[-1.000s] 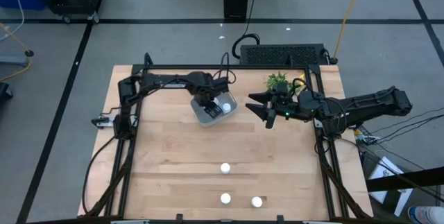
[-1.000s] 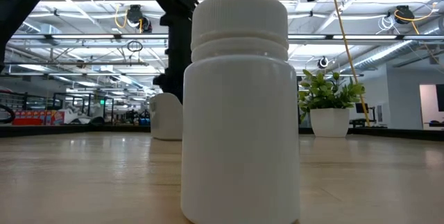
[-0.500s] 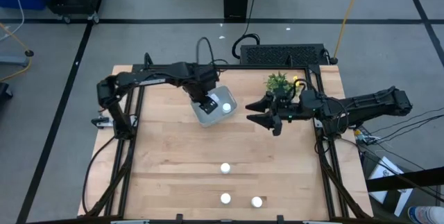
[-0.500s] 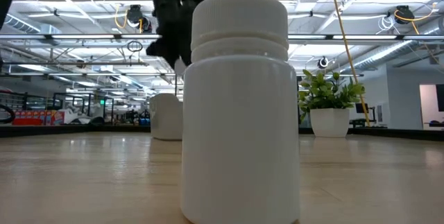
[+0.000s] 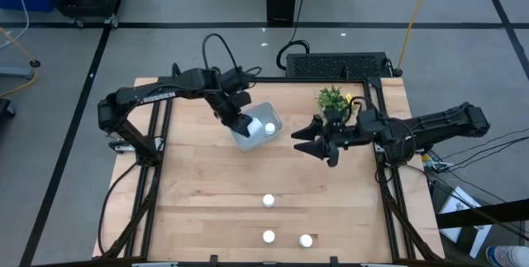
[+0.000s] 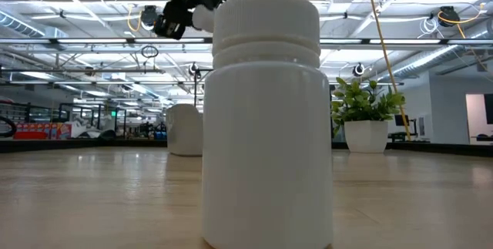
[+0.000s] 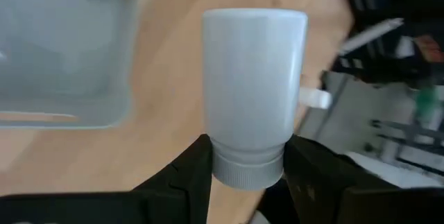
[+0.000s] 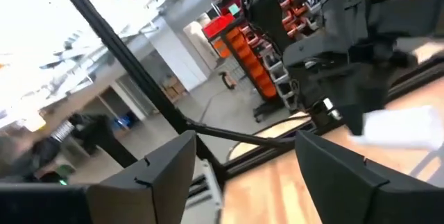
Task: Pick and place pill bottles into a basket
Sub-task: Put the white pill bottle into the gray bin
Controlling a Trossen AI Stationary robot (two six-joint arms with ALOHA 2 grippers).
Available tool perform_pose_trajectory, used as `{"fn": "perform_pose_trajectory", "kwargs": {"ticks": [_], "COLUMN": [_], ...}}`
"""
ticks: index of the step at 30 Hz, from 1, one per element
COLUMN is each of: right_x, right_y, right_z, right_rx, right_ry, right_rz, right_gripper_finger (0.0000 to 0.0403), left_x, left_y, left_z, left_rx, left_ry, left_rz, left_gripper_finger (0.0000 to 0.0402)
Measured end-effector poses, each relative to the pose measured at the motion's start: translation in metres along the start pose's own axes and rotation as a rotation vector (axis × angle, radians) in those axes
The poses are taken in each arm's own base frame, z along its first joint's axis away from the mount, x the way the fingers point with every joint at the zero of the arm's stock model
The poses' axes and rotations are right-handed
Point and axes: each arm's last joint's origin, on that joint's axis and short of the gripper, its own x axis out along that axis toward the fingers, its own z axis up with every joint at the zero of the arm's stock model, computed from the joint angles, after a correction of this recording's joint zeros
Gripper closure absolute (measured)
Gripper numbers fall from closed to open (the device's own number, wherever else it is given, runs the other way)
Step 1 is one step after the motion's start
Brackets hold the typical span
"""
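- Overhead, left gripper (image 5: 240,123) sits at the left edge of the basket (image 5: 258,134), far-centre of the table (image 5: 207,193); what it holds can't be made out from here.
- Left wrist view settles it: fingers (image 7: 182,177) clamped on the capped end of a held bottle (image 7: 254,92), which juts out over bare wood, basket (image 7: 62,57) just beside it.
- One bottle in basket (image 5: 269,127), seen as a white dot from above; wrist view only catches its rim at the frame edge.
- Three loose bottles (image 5: 268,201) on the near part of the table: one mid, two closer to the near edge, well apart from the basket.
- Low view is mostly filled by one nearby bottle (image 6: 266,118), upright; the basket (image 6: 185,129) stands farther back to its left, plant (image 6: 364,118) off to the right. Left gripper (image 6: 179,2) hangs high above the table, white bottle showing in it.
- Right gripper (image 5: 307,139) hovers right of the basket, near the plant (image 5: 331,98), jaws parted, nothing in them.
- Right wrist view shows its own spread fingers (image 8: 163,175), the left arm, a white object at the right, table edge and room beyond.
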Motion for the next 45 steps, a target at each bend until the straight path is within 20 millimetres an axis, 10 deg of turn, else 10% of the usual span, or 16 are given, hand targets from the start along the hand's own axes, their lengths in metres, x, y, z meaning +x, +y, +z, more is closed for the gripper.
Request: {"fn": "perform_pose_trajectory", "kwargs": {"ticks": [11, 17, 30, 45], "right_x": [0.000, 0.010, 0.076, 0.103], "right_y": [-0.006, 0.027, 0.049, 0.032], "right_z": [-0.022, -0.025, -0.040, -0.065], "right_rx": [-0.285, -0.752, -1.470, -1.575], "right_ry": [0.088, 0.105, 0.433, 0.469], "right_rz": [-0.287, -0.380, -0.628, -0.902], "right_gripper_finger": [0.0187, 0.0197, 0.0204, 0.0216], "left_x": [0.005, 0.003, 0.002, 0.000], "left_y": [-0.024, -0.025, -0.030, -0.033], "left_z": [0.004, 0.007, 0.010, 0.013], "left_rx": [-0.005, -0.055, -0.110, -0.164], "left_ry": [0.046, 0.058, 0.081, 0.088], "left_rz": [-0.271, -0.313, -0.386, -0.416], "left_gripper_finger": [0.0245, 0.0234, 0.0236, 0.0237]}}
